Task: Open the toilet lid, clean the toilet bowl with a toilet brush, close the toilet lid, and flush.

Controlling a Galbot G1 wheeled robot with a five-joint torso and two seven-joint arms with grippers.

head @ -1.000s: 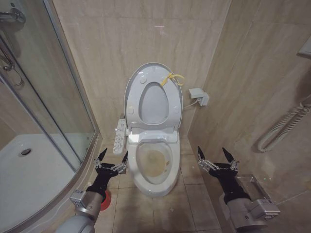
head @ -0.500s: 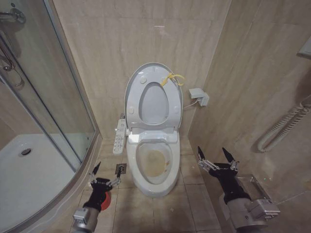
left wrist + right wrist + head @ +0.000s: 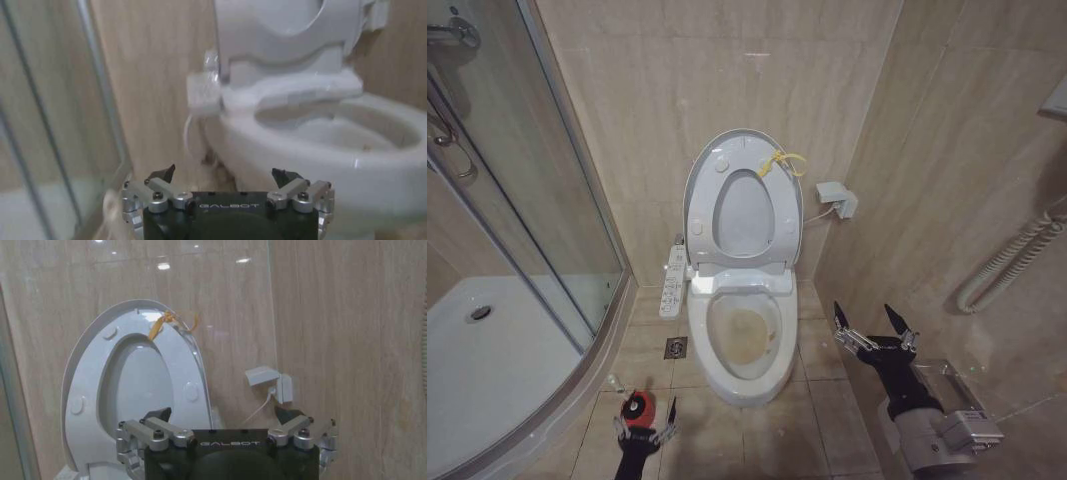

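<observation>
A: Where is the brush?

B: In the red cup [image 3: 635, 407] on the floor, left of the bowl [image 3: 745, 345]. I see the brush's pale handle and knob sticking up.

A: And the left gripper [image 3: 642, 428]?

B: Low, right at that cup, fingers spread, holding nothing. The right gripper [image 3: 874, 325] hangs beside the bowl's right, also wide open and empty.

A: Lid [image 3: 743, 196]?

B: Up, leaning on the wall, yellow cord [image 3: 782, 163] at its top edge. The bowl shows a brown stain.

A: How would the brush handle?

B: Light, I judge, with a thin, smooth handle, likely slippery. Best pinched just under the knob, then lifted straight so the cup stays put.
</observation>
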